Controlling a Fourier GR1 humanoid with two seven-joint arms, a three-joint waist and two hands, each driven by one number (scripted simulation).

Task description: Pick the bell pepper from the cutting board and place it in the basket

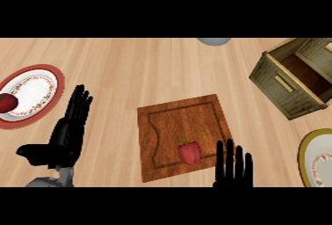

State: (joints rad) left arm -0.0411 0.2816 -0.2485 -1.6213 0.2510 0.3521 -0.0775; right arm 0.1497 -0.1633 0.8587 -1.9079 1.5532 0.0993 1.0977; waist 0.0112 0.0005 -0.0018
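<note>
- On the near end of the cutting board [188, 118] lies the red bell pepper [189, 152].
- Just right of it, the right hand [233, 170] has straight fingers, apart from the pepper.
- The left hand [63, 134] is open with flat fingers, over the worktop [130, 66].
- The basket [285, 85] stands far right.

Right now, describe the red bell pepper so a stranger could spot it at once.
Find the brown wooden cutting board at the middle of the wooden counter. The red bell pepper lies near its lower edge, left of the right hand. It alone sits on the board.
</note>
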